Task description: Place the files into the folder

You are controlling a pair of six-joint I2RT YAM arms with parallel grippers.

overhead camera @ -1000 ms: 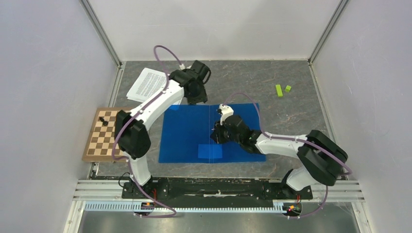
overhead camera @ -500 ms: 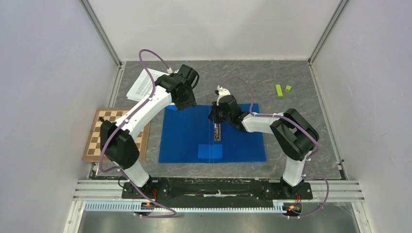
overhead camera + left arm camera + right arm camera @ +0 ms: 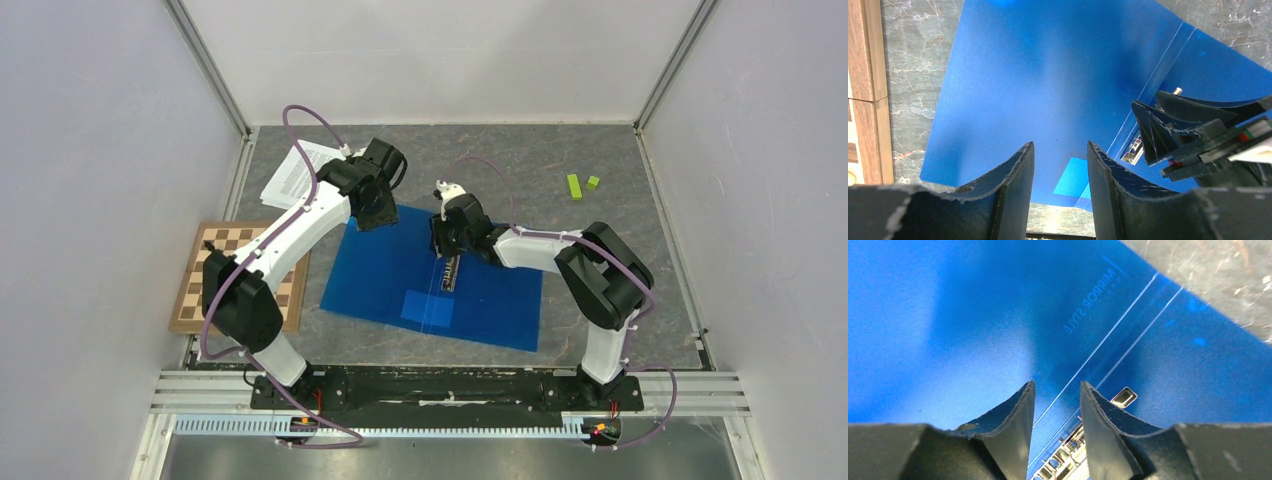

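The folder [image 3: 380,270] lies open and flat on the table, bright blue, turned askew, with its metal clip [image 3: 449,272] on the spine. The files [image 3: 298,170] lie at the far left, a white printed stack partly hidden under my left arm. My left gripper [image 3: 378,218] is open over the folder's far left corner; the left wrist view shows its jaws [image 3: 1058,145] apart above the blue sheet [image 3: 1048,75]. My right gripper [image 3: 440,245] is open at the far end of the spine, jaws [image 3: 1057,384] apart above the clip [image 3: 1068,455].
A wooden chessboard [image 3: 215,285] with a dark piece [image 3: 210,245] lies at the left edge beside the folder. Two small green blocks [image 3: 574,186] lie at the far right. Metal frame posts and grey walls close in the table.
The folder has turned clockwise, its far left corner swinging toward the middle. The left gripper has shifted slightly left and the right gripper slightly farther along the spine.
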